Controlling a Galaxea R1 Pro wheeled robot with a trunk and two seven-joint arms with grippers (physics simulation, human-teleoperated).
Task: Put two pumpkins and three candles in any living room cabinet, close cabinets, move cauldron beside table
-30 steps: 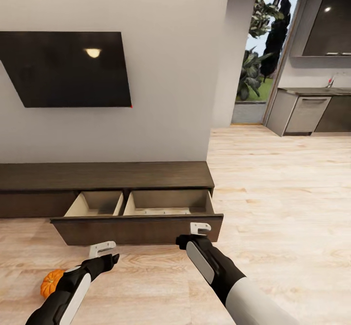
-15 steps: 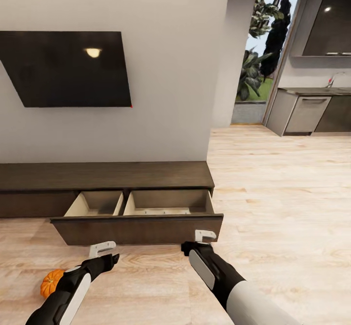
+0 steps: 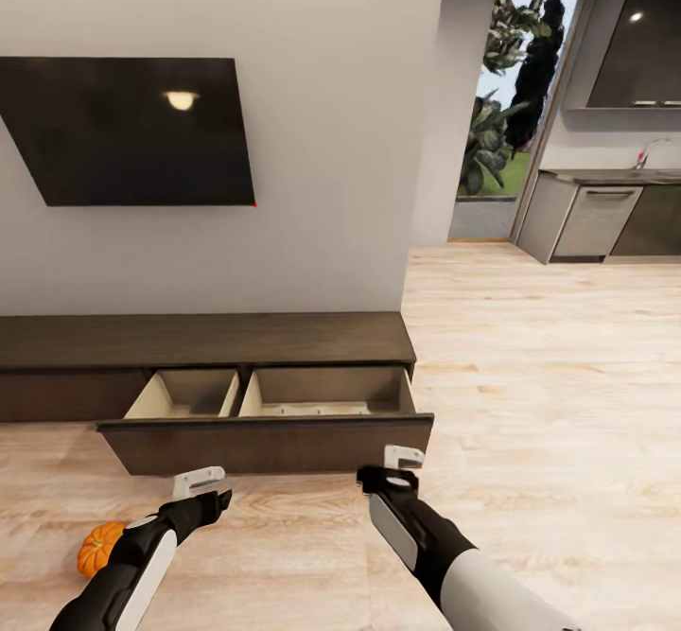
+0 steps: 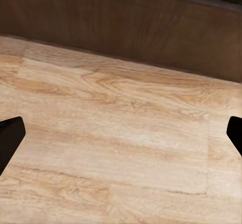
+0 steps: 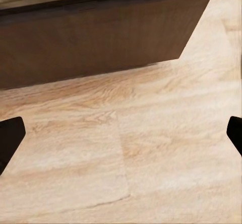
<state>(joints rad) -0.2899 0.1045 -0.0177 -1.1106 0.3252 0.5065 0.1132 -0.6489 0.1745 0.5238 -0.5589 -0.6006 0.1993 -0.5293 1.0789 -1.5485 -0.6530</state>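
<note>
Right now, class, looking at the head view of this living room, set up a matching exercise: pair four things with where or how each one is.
Things:
1. small orange ribbed pumpkin
2. dark-brown wooden cabinet drawer
3. black flat wall screen
4. right gripper

States:
A. pulled open, pale inside
B. lying on the wooden floor beside the left arm
C. open, just in front of the drawer front
D. mounted above the cabinet

Pairs: 1-B, 2-A, 3-D, 4-C

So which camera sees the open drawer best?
The head view. It looks down into the open drawer of the cabinet, showing both pale compartments and the whole dark front. The left wrist view catches just a strip of that front above the floor; the right wrist view shows its front and corner.
</note>
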